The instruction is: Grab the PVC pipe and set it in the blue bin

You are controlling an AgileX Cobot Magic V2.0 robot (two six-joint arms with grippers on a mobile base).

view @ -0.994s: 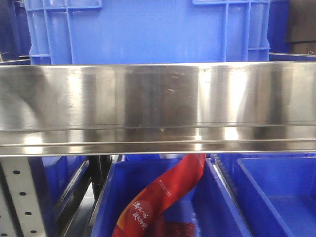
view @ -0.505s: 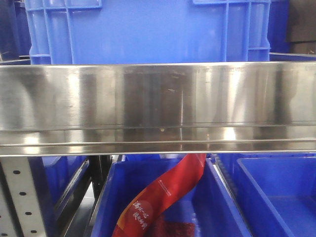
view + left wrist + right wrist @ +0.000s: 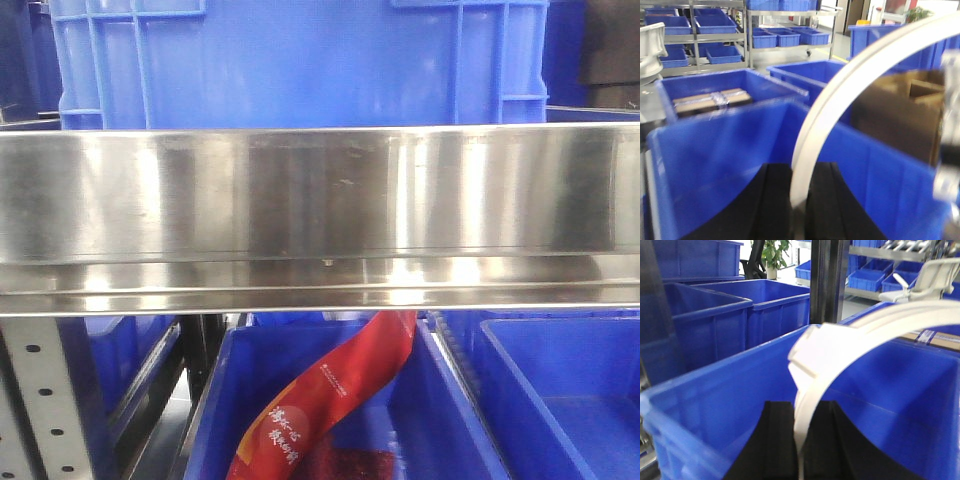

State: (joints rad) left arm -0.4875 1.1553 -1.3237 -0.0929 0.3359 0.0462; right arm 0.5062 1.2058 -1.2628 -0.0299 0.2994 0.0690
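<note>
Ahead of my left tool (image 3: 799, 202) and right tool (image 3: 801, 442), both clamped on the PVC pipe (image 3: 812, 130), lies the blue bin (image 3: 715, 160); I judge lowering and release come next.

White PVC pipe (image 3: 840, 345), blue bin (image 3: 705, 400), silver shelf rail (image 3: 320, 200), red packet (image 3: 330, 395) — pale lettering.

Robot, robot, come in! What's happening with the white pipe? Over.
Left gripper shut on PVC pipe. Right gripper shut on it too. Pipe over blue bin, not released. Nothing seen blocking.
</note>
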